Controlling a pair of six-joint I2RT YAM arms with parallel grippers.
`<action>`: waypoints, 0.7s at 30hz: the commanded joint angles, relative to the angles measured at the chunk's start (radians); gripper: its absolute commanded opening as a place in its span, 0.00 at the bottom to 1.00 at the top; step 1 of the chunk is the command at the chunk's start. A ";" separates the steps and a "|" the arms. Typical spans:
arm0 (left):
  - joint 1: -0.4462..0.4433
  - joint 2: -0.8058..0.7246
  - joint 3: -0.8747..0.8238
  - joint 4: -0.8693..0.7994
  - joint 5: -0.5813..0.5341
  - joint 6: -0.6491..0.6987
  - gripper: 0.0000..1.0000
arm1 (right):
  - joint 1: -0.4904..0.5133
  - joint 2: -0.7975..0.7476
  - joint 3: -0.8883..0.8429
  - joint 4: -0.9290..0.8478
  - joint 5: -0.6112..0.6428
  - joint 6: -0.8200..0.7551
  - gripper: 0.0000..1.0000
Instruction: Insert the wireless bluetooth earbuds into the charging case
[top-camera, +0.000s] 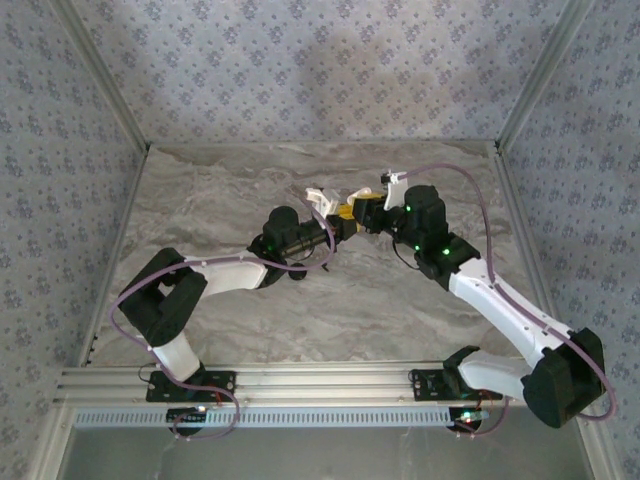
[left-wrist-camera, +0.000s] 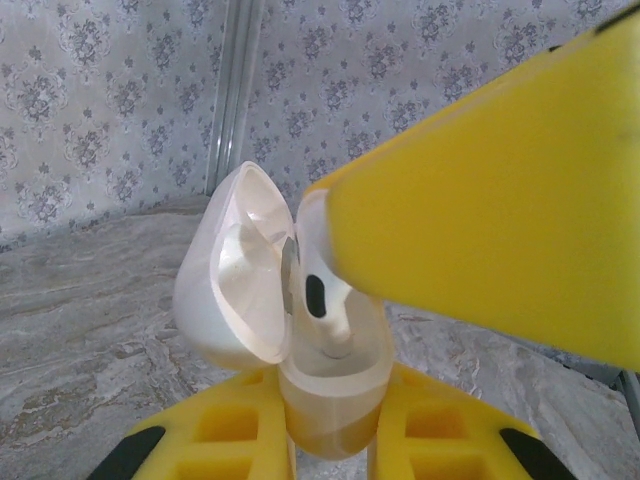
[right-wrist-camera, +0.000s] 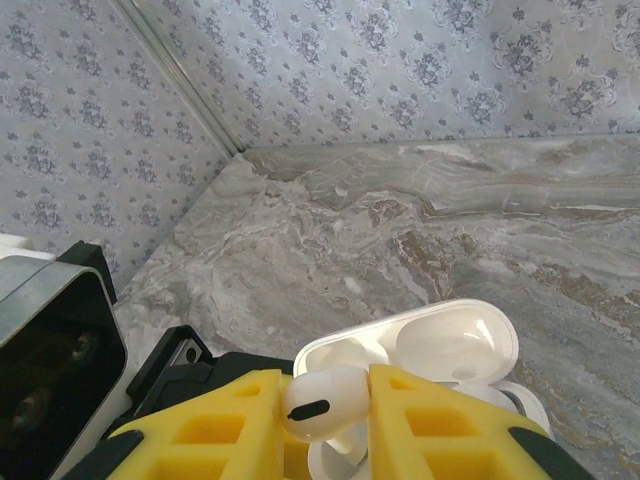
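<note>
Insertion step: right pincer (right-wrist-camera: 326, 388), pinching a white earbud (right-wrist-camera: 318, 408), poised at the open charging case (left-wrist-camera: 335, 390) clamped in the left pincer (left-wrist-camera: 335, 445); the next move likely calls for aligning the stem with its well, then lowering.

Desk (top-camera: 240, 320): grey marbled surface (veined like stone).
Walls (top-camera: 300, 60): pale blue patterned wallpaper, enclosing the desk on three sides.
Corner posts (top-camera: 100, 75): metal, rising from the desk's far corners.

Marble tabletop (top-camera: 330, 320), patterned walls (top-camera: 300, 70)
</note>
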 joint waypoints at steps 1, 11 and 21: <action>0.002 -0.024 0.025 0.118 -0.021 0.000 0.07 | 0.005 -0.012 -0.023 -0.065 -0.011 -0.021 0.26; 0.002 -0.038 0.014 0.106 -0.016 0.028 0.07 | -0.002 -0.020 -0.029 -0.104 0.011 -0.022 0.27; 0.001 -0.066 0.011 0.036 0.005 0.140 0.07 | -0.026 -0.023 -0.023 -0.133 0.007 0.000 0.27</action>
